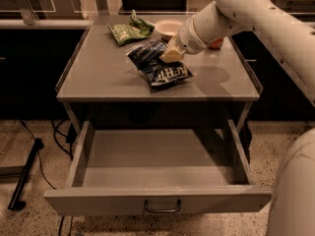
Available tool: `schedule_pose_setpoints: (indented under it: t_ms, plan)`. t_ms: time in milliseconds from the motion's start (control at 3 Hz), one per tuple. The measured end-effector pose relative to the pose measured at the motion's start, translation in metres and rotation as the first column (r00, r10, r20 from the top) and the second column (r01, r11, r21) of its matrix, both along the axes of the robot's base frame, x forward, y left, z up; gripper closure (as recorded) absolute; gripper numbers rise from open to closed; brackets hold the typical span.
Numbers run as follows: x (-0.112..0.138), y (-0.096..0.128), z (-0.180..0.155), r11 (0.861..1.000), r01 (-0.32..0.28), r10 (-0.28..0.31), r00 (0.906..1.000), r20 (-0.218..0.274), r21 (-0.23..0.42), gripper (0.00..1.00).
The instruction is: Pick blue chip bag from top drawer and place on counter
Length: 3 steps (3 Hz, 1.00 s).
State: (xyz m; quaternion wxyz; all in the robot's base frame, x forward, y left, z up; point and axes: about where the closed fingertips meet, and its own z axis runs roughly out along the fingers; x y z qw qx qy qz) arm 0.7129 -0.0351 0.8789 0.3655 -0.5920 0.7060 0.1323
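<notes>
Where the blue chip bag [160, 68] lies, it is flat on the counter [98, 77], near the middle and a little toward the back, its glossy dark foil crumpled and its white lettering facing up; the gripper [171, 55] sits at the bag's upper right edge, touching it, and whether it grasps the bag or is spread apart I cannot tell; the white arm [236, 14] reaches in from the upper right, casting a shadow on the counter to the right of the bag; behind the bag, near the back rim, a green snack bag [129, 31] lies just beside a pale bowl [167, 28], and a small orange-red object [216, 44] shows partly from behind the arm; below the counter the top drawer [98, 200] stands pulled well out, its grey floor bare, its flat front panel carrying a small curved wire handle [162, 208] at the centre; to the left, on the speckled floor, dark cables [49, 146] trail beside a black bar [24, 178].
</notes>
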Motion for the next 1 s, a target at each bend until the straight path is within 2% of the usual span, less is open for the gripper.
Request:
schedule_pose_setpoints:
  t_ms: [333,667,1000]
  plan:
    - [-0.0008,-0.0028,-0.0142,1.000,0.003,-0.002,0.9996,-0.029,0.007,1.00]
    - [-0.0008,-0.0029,-0.0150,1.000,0.003,-0.002,0.9995,-0.030,0.008,0.82]
    - [-0.0008,-0.0029,-0.0151,1.000,0.003,-0.002,0.9995,-0.030,0.008,0.52]
